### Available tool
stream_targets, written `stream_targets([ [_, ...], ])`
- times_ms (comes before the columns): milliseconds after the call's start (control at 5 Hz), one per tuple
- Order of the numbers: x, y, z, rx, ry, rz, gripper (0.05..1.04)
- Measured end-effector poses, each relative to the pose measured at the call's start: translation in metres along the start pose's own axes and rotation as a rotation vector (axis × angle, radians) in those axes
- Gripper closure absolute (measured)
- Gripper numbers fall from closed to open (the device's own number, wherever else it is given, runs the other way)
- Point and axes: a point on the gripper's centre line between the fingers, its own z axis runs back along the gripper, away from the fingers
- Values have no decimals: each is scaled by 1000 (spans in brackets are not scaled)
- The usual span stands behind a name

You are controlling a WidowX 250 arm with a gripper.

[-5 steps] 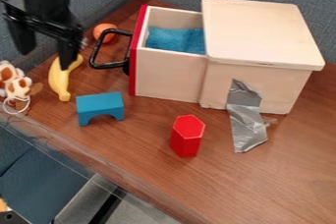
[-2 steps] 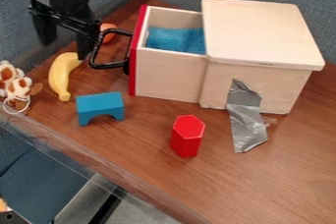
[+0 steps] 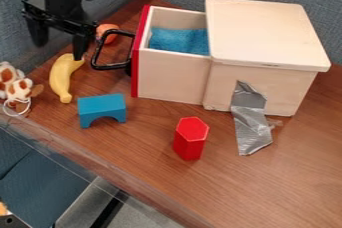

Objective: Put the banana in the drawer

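Two fingers [image 3: 81, 44] of the tool [image 3: 59, 52] stand wide apart, out past the handle side of the drawer [image 3: 170, 74], with nothing held between them. One fingertip is right at the upper end of the banana [image 3: 61, 74]; from this slant it looks to touch, though it may only hang just over it. The banana lies on the surface [image 3: 147, 137], outside the drawer and beyond its black handle [image 3: 97, 54].

The drawer is pulled partway out of a wooden box [image 3: 267, 34], and a blue cloth [image 3: 179, 41] lies inside it. An orange ball [image 3: 105, 30] sits close behind the drawer's handle. In front of the drawer are a blue arch block [image 3: 101, 107], near its red face, and a red six-sided block [image 3: 191, 139], standing upright. Farther out from the drawer's handle, past the banana, is a brown-and-white stuffed toy [image 3: 15, 83].
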Motion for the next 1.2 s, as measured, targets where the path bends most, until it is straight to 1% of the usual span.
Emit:
stream_targets([
  [200,-3,-1,-12,1,21,7,84],
  [400,-6,-3,-18,1,17,24,84],
  [600,-13,-4,-30,11,33,31,84],
  [800,-16,-4,-39,17,43,35,84],
  [1000,-19,-6,-47,13,54,29,133],
  [1200,-22,-4,-52,2,74,39,420],
])
